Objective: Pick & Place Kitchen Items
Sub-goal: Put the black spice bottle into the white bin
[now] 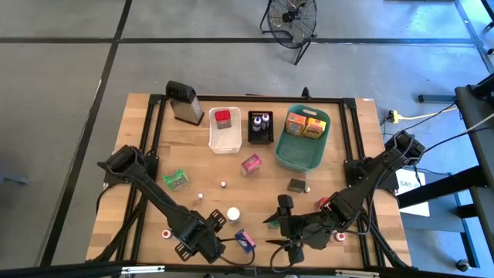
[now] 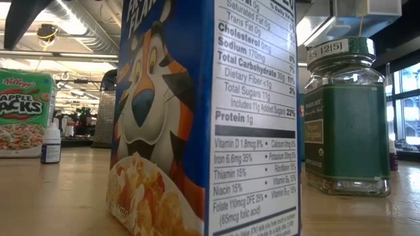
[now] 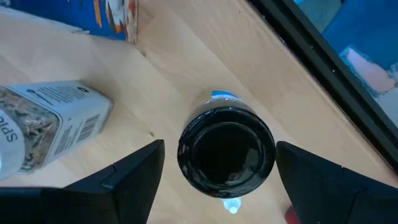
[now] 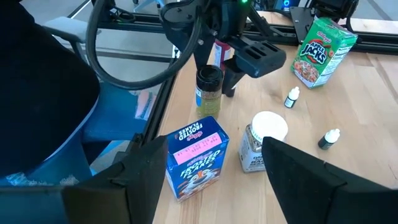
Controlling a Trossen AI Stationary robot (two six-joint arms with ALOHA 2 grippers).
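My left gripper (image 3: 219,186) is open near the table's near edge, left of centre (image 1: 207,234). Its fingers stand on either side of an upright black-capped jar with a blue label (image 3: 227,152), with a gap on each side; the right wrist view shows the same jar (image 4: 208,87). My right gripper (image 4: 214,202) is open and points left at the near edge (image 1: 276,232), touching nothing. Ahead of it stand a blue Frosted Flakes box (image 4: 196,155) and a white-capped spice jar (image 4: 262,142). A green glass jar (image 2: 344,124) stands on the table.
At the far side are a white bin (image 1: 224,137), a black tray (image 1: 261,137), a teal basket (image 1: 297,154) and a metal grater (image 1: 184,102). A green Apple Jacks packet (image 1: 176,179), a pink box (image 1: 250,164) and small dropper bottles (image 4: 292,96) are scattered mid-table.
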